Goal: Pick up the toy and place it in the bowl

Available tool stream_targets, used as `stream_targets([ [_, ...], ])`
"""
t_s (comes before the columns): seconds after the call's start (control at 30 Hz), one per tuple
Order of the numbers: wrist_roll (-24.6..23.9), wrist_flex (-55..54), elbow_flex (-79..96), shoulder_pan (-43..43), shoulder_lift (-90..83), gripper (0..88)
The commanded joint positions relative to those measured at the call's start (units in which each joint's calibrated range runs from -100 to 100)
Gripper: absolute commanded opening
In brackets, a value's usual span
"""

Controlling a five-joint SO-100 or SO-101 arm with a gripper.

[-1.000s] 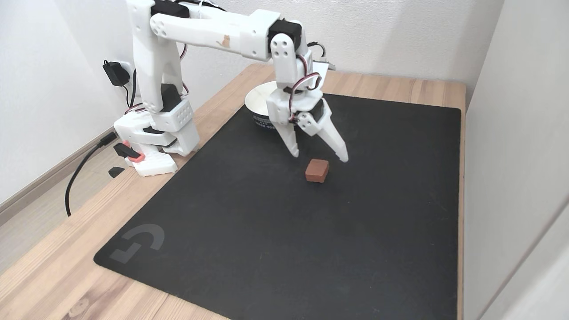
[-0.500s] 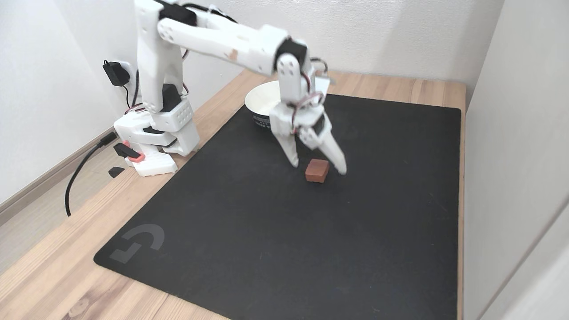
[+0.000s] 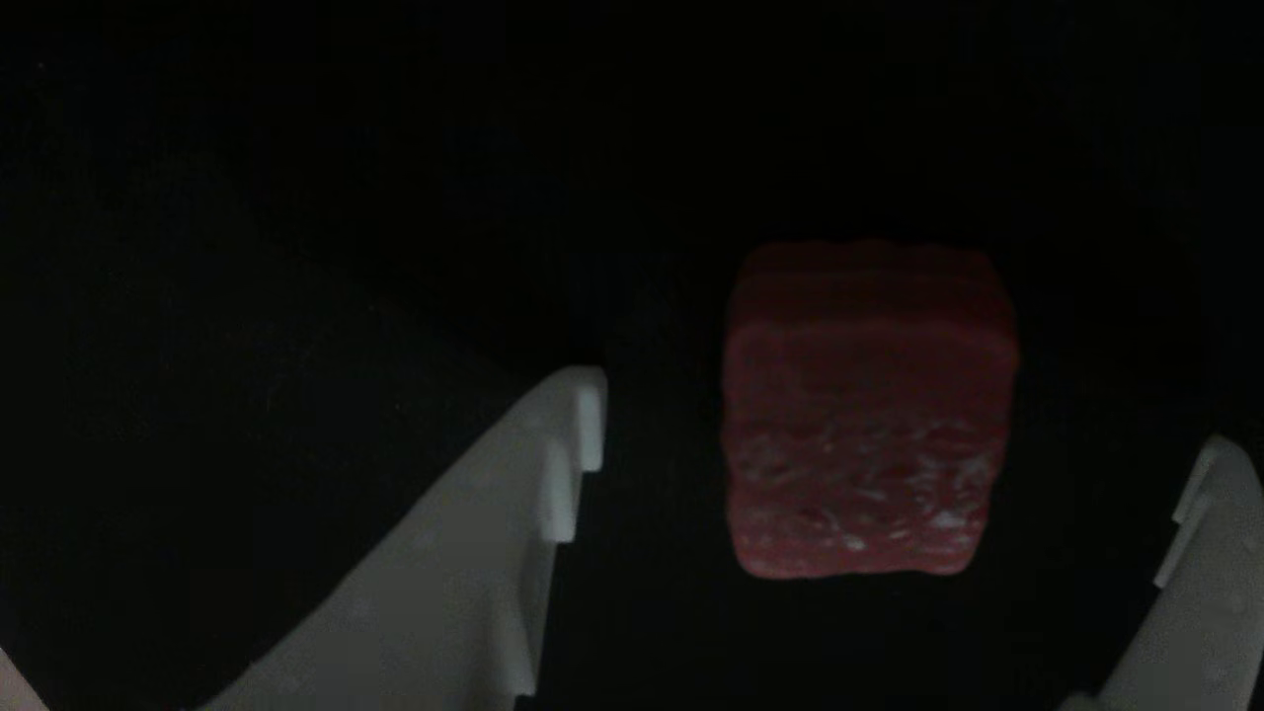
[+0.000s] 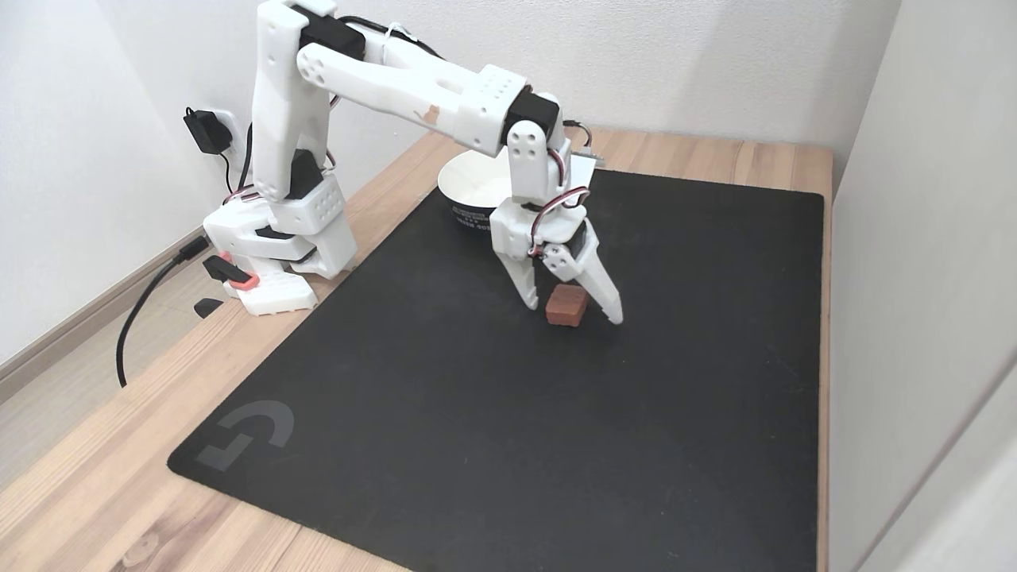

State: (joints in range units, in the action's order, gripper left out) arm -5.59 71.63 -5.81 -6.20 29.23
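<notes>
The toy (image 4: 566,306) is a small dark-red block lying on the black mat (image 4: 445,397). My gripper (image 4: 574,312) is open and straddles it, one white finger on each side, tips close to the mat. In the other view the toy (image 3: 869,410) shows white speckles on its near face and sits between the left finger (image 3: 513,513) and the right finger (image 3: 1200,563), with gaps on both sides. The bowl (image 4: 475,191), white and round, stands behind the gripper at the mat's far edge, partly hidden by the arm.
The arm's base (image 4: 274,246) stands at the left on the wooden table (image 4: 95,485), with a black cable (image 4: 139,310) trailing off the edge. A wall panel (image 4: 922,278) borders the right side. The mat is bare in front of the toy.
The gripper has come down and forward, from above and behind the toy to straddling it near the mat. The toy has not moved.
</notes>
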Motion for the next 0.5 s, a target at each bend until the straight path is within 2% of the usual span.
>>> stream_targets([
  [0.0, -0.1, -1.3, -0.2, 0.0, 1.7, 25.0],
  [0.07, 0.1, -2.4, -0.2, 0.0, 1.7, 13.2],
  [0.1, 0.1, -3.0, -0.1, 0.0, 1.7, 2.7],
  [0.47, 0.2, -2.4, 0.1, 0.1, 1.0, 2.5],
])
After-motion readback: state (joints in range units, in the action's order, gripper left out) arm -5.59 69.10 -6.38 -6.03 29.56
